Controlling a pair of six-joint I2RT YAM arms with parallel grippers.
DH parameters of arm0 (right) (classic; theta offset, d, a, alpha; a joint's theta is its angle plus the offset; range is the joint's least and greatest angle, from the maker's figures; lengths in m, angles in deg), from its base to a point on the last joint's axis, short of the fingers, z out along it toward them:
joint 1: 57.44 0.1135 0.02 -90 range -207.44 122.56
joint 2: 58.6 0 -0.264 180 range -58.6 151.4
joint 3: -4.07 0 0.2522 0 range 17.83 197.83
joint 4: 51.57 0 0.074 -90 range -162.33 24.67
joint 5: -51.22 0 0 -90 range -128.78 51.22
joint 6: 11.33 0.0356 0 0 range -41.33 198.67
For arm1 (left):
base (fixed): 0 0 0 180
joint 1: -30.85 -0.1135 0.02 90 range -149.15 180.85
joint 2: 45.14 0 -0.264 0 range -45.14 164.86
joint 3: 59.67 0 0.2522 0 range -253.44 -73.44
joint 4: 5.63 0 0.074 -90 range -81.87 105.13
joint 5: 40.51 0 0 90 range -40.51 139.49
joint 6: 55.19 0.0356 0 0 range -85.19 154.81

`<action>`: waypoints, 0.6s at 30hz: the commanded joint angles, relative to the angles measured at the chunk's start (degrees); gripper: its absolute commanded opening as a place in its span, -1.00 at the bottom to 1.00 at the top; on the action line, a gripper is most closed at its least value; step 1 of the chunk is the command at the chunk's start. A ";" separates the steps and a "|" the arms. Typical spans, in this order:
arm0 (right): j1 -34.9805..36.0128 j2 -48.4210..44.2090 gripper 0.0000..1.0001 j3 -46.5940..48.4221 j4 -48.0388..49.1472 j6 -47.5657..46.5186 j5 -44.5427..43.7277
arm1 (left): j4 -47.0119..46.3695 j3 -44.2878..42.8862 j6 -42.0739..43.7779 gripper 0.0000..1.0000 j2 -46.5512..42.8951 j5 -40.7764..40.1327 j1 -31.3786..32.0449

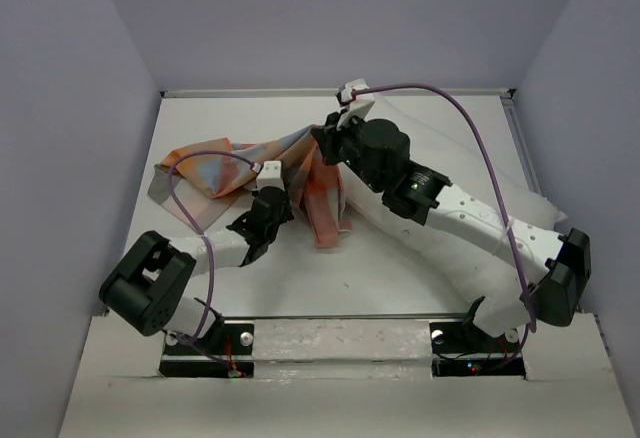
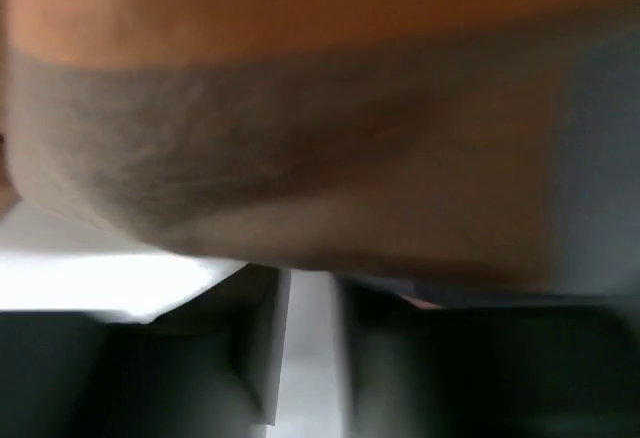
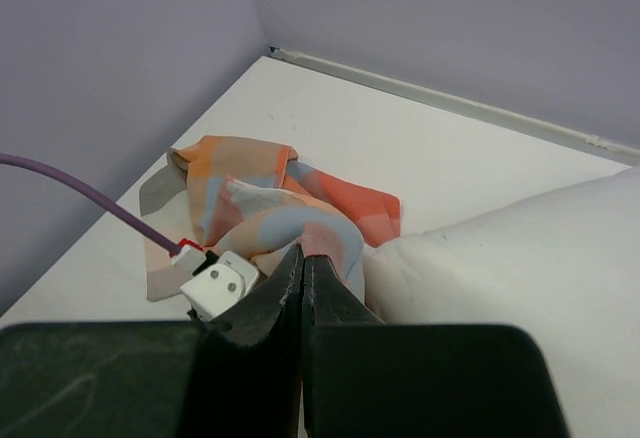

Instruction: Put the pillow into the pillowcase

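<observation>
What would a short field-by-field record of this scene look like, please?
container: checked orange, blue and grey fabric pillowcase, crumpled on the white table
insert: plump white fabric pillow, lying beside the pillowcase, wholly outside it
right pincer: shut on a pillowcase fold
left pincer: at the pillowcase; blurred cloth fills its view, grip unclear
progress: pillow not yet inserted

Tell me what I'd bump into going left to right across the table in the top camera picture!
pillowcase → left gripper → right gripper → pillow
</observation>
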 commanded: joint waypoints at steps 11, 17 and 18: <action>-3.86 9.59 -1.00 19.50 -0.67 -3.02 7.33 | 27.85 -19.04 3.02 -1.00 -38.15 -11.79 -3.31; -4.48 10.83 -1.00 26.65 -3.56 -0.91 11.82 | 44.57 -29.83 3.39 -1.00 -37.60 -2.00 -3.31; -4.48 10.48 -1.00 26.73 -4.02 -1.17 10.51 | 44.24 -24.86 1.99 -1.00 -37.23 6.74 -3.14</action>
